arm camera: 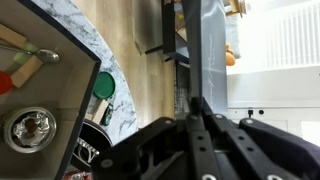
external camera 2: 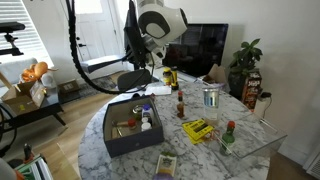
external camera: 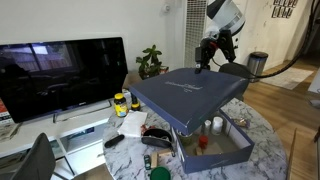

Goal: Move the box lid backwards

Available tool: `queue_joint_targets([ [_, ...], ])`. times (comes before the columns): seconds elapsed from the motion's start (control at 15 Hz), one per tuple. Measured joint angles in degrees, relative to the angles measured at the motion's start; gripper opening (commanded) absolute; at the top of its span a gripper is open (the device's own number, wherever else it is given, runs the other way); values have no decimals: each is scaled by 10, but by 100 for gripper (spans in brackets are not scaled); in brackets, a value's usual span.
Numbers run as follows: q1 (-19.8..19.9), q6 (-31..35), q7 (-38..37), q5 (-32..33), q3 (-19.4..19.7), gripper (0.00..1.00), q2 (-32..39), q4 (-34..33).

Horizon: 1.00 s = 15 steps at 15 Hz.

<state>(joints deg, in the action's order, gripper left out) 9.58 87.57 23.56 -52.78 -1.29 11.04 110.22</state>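
The lid [external camera: 190, 90] is held up, tilted over the open box [external camera: 226, 152] on the desk [external camera: 264, 133]. The jaws are clamped on its edge.

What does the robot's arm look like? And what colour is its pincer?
The arm is chunky and rounded, with shiny white shells and black bands at the joints. A thick black cable loops out behind it. The pincer is all black and gets narrow at its tip. The pictures are too small to show any writing or markings on it.
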Motion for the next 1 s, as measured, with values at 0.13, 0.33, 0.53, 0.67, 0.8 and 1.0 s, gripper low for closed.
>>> queue_joint_targets([
  [0.13,-5,0,1,0,4,1,1,-1],
  [0.33,0,3,27,-1,33,1,-2,-1],
  [0.53,25,3,66,-1,79,1,-7,10],
  [0.67,48,2,90,-1,109,1,-9,25],
  [0.8,74,-2,103,-13,138,1,-10,44],
  [1.0,101,-15,100,-73,164,1,-16,70],
])
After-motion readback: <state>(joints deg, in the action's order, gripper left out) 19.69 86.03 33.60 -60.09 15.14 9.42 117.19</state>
